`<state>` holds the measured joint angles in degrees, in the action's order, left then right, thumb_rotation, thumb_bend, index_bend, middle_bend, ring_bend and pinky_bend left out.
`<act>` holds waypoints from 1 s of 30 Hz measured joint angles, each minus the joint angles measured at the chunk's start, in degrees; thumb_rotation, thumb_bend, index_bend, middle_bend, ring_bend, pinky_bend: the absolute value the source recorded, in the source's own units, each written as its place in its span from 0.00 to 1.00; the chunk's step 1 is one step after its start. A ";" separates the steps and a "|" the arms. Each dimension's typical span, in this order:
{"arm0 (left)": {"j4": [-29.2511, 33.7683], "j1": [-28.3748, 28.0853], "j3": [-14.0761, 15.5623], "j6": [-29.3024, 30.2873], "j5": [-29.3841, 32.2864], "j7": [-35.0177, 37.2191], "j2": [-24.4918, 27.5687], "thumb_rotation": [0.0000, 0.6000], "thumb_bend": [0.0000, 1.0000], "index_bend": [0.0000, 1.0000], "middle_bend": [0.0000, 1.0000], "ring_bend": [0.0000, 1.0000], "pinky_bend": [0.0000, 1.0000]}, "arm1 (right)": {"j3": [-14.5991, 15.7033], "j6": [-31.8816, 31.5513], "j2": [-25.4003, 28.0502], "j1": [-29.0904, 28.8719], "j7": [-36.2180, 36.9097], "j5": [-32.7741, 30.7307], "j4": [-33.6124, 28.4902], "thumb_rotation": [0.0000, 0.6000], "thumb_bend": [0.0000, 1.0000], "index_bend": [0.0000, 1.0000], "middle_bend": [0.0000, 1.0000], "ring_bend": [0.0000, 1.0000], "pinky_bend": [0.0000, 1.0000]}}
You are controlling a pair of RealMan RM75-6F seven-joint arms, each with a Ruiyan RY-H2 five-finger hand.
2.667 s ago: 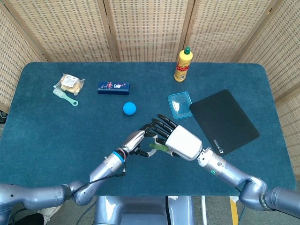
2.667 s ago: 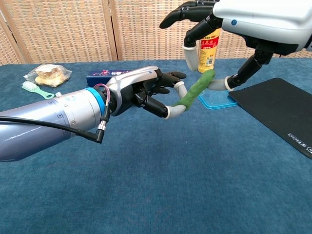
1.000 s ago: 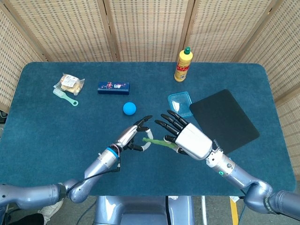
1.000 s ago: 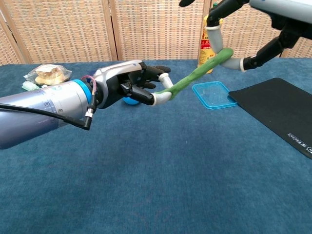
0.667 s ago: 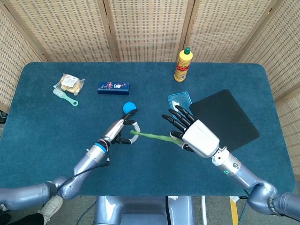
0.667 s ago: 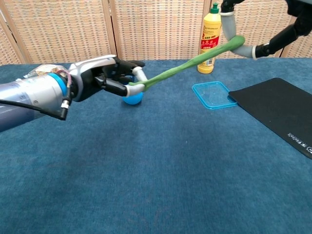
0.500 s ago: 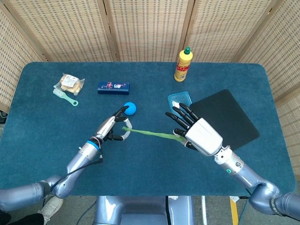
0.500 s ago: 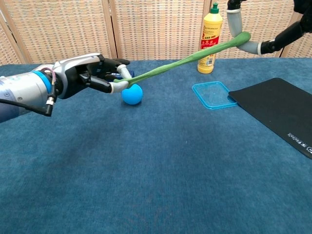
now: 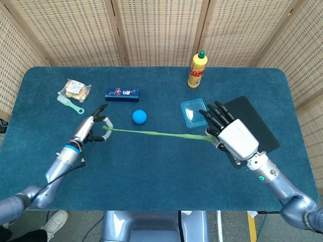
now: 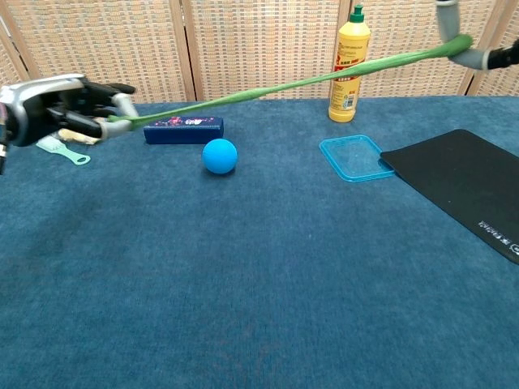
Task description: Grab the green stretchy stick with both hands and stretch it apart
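Stick [image 9: 151, 133] is stretching thin between our left hand [image 9: 92, 128] at nine o'clock and right hand [image 9: 229, 135] at three, both pinching its ends; overpulling risks snapping or slipping

Silver arms, blue wrist ring on left robot hand [image 9: 93, 127], black fingers, white-backed right robot hand [image 9: 229, 133].

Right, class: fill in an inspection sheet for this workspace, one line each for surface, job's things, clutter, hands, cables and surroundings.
Surface: blue-carpeted table.
Job's things: green stretchy stick, pulled long and thin, held above the table.
Clutter: blue ball, blue box, yellow bottle, blue lid, black mat, snack bag, small green utensil.
Hands: left hand and right hand each hold one end.
Cables: black cable along the left arm.
Surroundings: woven screen panels.
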<state>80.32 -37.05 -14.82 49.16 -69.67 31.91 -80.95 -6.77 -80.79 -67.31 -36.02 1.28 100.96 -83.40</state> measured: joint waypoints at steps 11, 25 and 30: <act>-2.48 2.69 0.50 0.95 -1.54 3.72 5.42 1.00 0.55 0.79 0.00 0.00 0.00 | -1.33 -0.54 0.18 1.79 1.61 -4.23 5.33 1.00 0.58 0.86 0.20 0.00 0.00; -3.67 5.19 -0.28 2.31 -1.65 7.23 11.96 1.00 0.55 0.79 0.00 0.00 0.00 | -2.06 -1.13 0.65 5.05 4.22 -8.79 12.86 1.00 0.58 0.86 0.19 0.00 0.00; -2.80 6.28 -0.72 3.18 -2.04 8.40 15.65 1.00 0.55 0.79 0.00 0.00 0.00 | -1.39 -2.41 0.90 7.62 8.04 -9.79 17.41 1.00 0.58 0.86 0.19 0.00 0.00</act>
<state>77.52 -30.77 -15.53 52.35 -71.71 40.31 -65.31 -8.16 -83.21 -66.41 -28.40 9.32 91.18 -66.00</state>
